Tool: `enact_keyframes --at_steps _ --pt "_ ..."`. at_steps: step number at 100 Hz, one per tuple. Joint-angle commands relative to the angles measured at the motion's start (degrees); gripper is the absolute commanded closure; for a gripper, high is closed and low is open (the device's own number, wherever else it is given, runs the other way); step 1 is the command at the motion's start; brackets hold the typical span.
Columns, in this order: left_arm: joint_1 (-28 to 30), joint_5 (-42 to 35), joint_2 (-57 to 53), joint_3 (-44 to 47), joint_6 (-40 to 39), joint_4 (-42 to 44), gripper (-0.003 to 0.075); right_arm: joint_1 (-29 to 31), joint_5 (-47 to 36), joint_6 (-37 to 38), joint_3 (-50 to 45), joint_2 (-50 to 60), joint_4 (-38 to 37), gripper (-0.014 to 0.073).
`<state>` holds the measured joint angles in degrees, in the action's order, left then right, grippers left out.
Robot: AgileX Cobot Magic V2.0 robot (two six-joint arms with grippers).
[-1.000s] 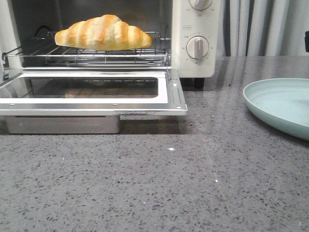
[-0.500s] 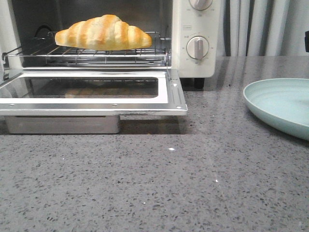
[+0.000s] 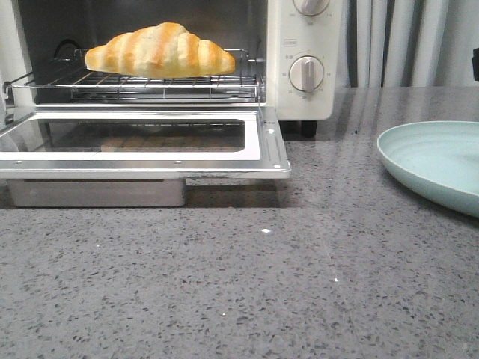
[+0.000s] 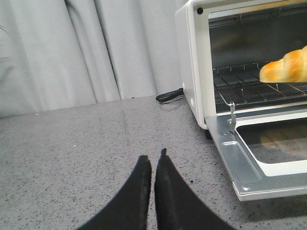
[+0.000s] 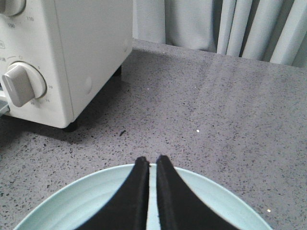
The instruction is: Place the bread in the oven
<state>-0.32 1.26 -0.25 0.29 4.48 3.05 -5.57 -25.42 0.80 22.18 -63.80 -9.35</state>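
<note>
The bread, golden-orange with pale stripes, lies on the wire rack inside the cream-white oven. The oven's glass door is folded down flat and open. The bread's end also shows in the left wrist view. My left gripper is shut and empty, over the grey counter to the left of the oven door. My right gripper is shut and empty, above the pale green plate. Only a bit of my right gripper shows in the front view, at the right edge.
The pale green plate lies at the right of the counter. Two round dials are on the oven's right panel. A black cord lies behind the oven. Grey curtains hang behind the counter.
</note>
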Motion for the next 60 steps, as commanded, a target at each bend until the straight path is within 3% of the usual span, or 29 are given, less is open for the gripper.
enact_keyframes --at_steps 1,60 --pt "0.1 -5.0 -1.7 1.3 -0.2 -0.4 0.074 0.3 -4.2 -0.2 1.2 0.6 0.3 0.0578" --pt "0.1 -5.0 -1.7 1.3 -0.2 -0.4 0.074 0.3 -2.3 -0.2 1.2 4.1 0.3 0.0578"
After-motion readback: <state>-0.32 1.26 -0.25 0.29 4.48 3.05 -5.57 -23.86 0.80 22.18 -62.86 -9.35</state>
